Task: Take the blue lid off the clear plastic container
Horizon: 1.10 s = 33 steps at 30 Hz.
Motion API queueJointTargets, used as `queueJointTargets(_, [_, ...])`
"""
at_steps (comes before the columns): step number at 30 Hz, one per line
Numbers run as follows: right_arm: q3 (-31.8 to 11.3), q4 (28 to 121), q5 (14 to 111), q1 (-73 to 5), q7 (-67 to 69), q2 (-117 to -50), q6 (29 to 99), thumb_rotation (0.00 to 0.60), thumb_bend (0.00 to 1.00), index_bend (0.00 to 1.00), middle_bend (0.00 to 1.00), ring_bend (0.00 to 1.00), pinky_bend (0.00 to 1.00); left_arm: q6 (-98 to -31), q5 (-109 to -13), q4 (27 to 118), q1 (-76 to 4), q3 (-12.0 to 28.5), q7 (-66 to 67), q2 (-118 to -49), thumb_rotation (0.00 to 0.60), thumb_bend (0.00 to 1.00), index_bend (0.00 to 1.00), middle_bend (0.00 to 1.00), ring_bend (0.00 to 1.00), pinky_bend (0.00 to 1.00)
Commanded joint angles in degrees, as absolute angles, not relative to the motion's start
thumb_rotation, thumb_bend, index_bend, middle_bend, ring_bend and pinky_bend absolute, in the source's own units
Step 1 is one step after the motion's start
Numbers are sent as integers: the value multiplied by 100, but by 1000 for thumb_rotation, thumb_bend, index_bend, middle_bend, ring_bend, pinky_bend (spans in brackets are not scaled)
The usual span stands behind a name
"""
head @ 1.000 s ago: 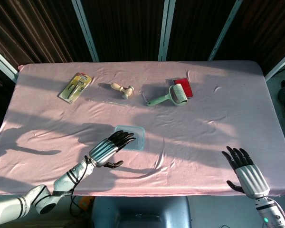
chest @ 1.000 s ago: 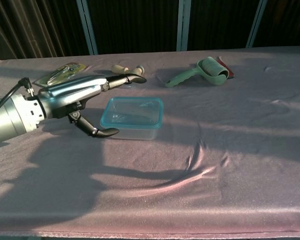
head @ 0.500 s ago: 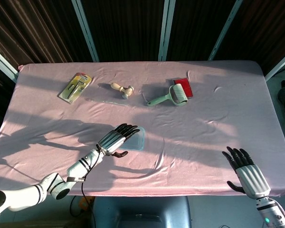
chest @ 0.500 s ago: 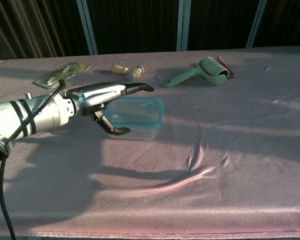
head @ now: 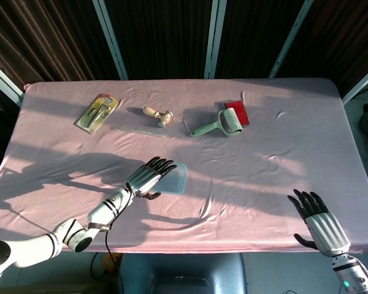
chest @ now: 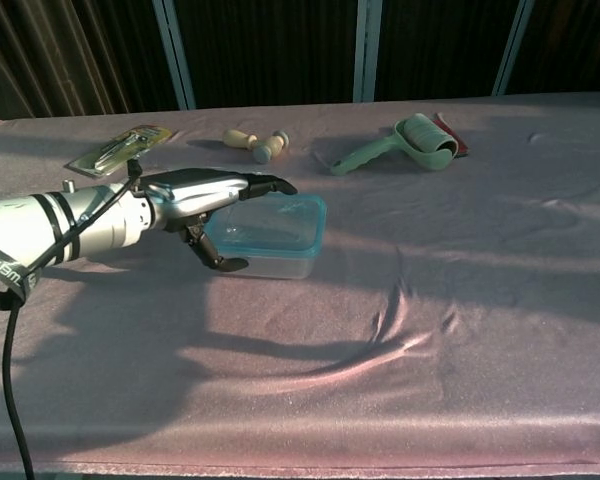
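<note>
One rectangular clear container [chest: 270, 240] with blue lid [chest: 263, 221] — left hand [chest: 205, 193] around its left end, fingers [chest: 260, 184] open, gripping nothing.

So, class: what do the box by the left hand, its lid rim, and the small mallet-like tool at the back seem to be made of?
Container: clear, glossy plastic; the cloth shows through it.
Blue lid: translucent plastic, smooth teal rim.
Mallet-like tool: probably pale unpainted wood, matte.
</note>
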<state>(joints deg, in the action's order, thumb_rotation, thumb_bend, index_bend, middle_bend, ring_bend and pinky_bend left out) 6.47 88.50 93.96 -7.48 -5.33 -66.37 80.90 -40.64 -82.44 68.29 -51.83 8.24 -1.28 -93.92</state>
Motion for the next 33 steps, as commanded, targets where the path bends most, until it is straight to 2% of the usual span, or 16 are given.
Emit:
queueJointTargets(1, [638,8859,9401,-743,-557,-6645,8069,600,313,0,0,0,0,-3960,-8017,6873,-5252,847,145,-9380,600,282,0,0,0,0])
queueJointTargets(10, [605,8862,9425,-719,-566,-6645,8034,600,313,0,0,0,0,-3738,-7415,6829,-5354,953,456,-9415,600,281,0,2,0,0])
queueJointTargets(13, [593,8858,9426,-717,-576,-6648,8013,600,313,0,0,0,0,-3666,-7238,6829,-5376,970,490,-9428,600,283,0,127,65,18])
queueJointTargets(17, [558,8849,9445,-729,-591,-6677,8000,600,313,0,0,0,0,-3654,-7033,6847,-5405,956,714,-9439,600,288,0,364,233,83])
queueJointTargets(19, [538,8845,9470,-753,-644,-6716,7979,600,313,0,0,0,0,-3625,-6893,6932,-5406,951,806,-9423,600,289,0,504,358,135])
queueJointTargets(22, [447,8889,9523,-904,-811,-6817,7832,600,314,3,0,0,0,-3704,-6727,7140,-5376,926,972,-9403,600,291,0,615,440,178])
queueJointTargets(25, [270,8995,9522,-1183,-1076,-6983,7531,600,314,61,0,0,0,-3899,-6660,7332,-5321,870,1173,-9439,600,292,0,674,484,206])
queueJointTargets(33, [-126,9080,9590,-2166,-1667,-7754,6420,600,318,295,0,0,0,-4162,-6531,7610,-5272,711,1607,-9655,600,293,0,719,510,225])
